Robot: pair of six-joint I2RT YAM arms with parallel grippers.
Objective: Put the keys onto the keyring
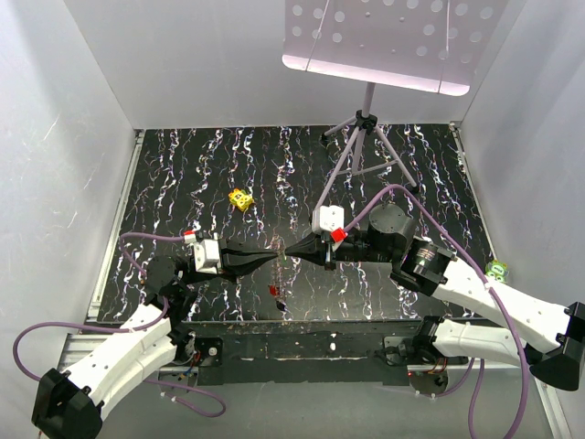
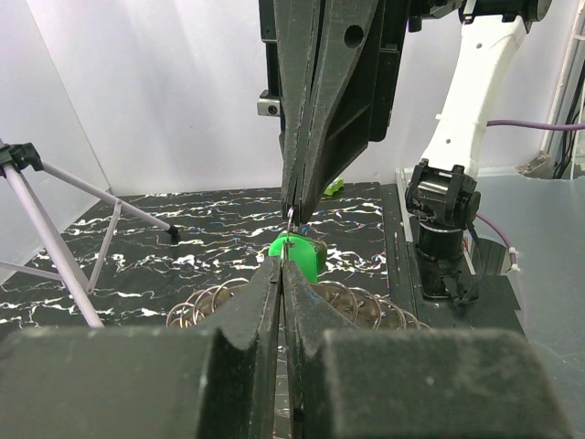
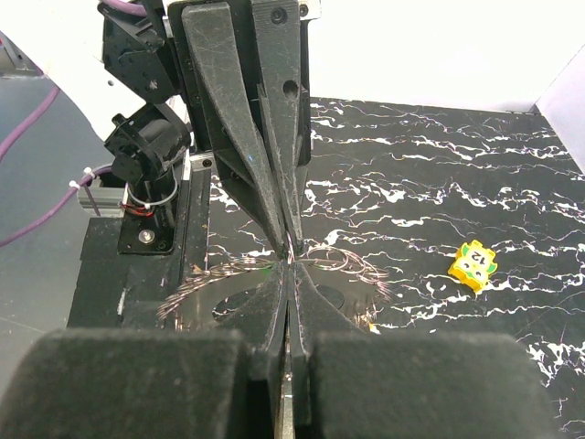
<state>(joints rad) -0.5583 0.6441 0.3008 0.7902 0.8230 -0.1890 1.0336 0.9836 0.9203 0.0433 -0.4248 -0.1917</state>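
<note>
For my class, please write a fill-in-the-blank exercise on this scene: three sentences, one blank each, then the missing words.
1. The left tool and the right tool meet tip to tip above the table, and both are ____.
2. In the left wrist view, the key head between the tips is coloured ____.
3. The small block, lying on the table apart from both tools, is coloured ____.
Missing words: shut; green; yellow.
</note>
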